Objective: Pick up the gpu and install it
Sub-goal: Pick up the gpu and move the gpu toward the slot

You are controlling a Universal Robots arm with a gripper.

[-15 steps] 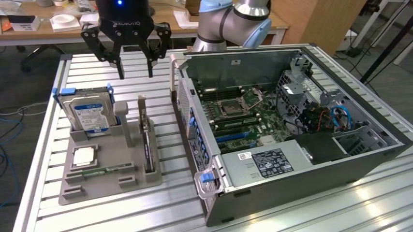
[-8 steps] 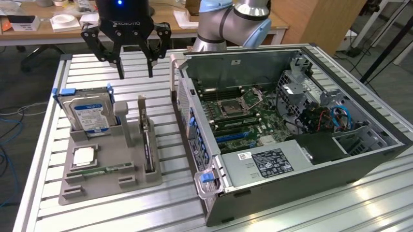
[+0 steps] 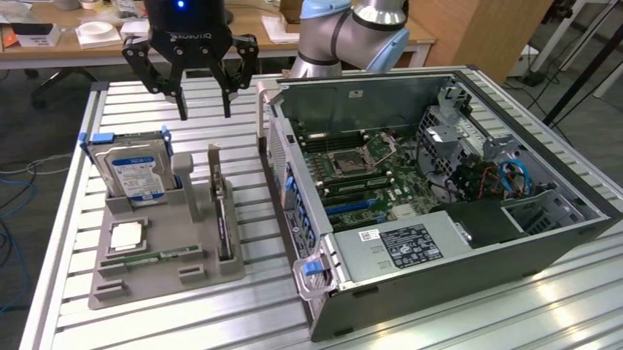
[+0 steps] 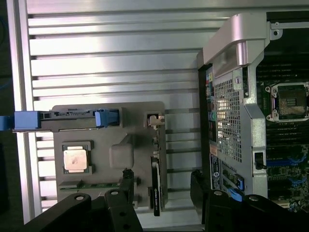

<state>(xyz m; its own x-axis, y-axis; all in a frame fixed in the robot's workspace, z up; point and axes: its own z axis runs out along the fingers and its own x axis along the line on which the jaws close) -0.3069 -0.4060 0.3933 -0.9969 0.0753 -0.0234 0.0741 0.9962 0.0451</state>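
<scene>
We see the tool (image 3: 204, 111) in the upper left of the exterior view, hanging in the air over the counter (image 3: 195, 324). Its black fingers (image 3: 227, 95) are spread wide w/ nothing btw them, & it touches nothing.

The gpu (image 3: 223, 219) is left of centre in that frame, below the tool. It stands on its long edge in a slot of the grey tray (image 3: 146, 282), not yet in the case. It's a thin green card w/ a black cooler on one face. Its silver bracket (image 3: 214, 164) is at the end nearest the tool, & the rest runs toward the frame's bottom edge. Tool & card are well apart: the tool hangs higher, past the bracket end. In the wrist view we look down on the card's thin top edge, w/ a fingertip (image 4: 199, 186) showing on either side of it.

Other parts on the same tray:
- An HDD (image 3: 136, 175) w/ blue-white label stands upright in a blue-tabbed carrier, on the exterior view's left of the gpu.
- A CPU (image 3: 128, 235) lies flat in a square pocket, closer to the frame's bottom.
- A RAM stick (image 3: 156, 256) stands on its long edge just below the CPU.

On the exterior view's right, just beside the tray, the PC case (image 3: 467, 273) lies on its side w/ the panel off. It takes up the centre & right of the frame. The mobo (image 3: 365, 164) faces up inside, w/ blue slots near its lower edge. The arm (image 3: 336, 36) rises behind the case at top centre.
</scene>
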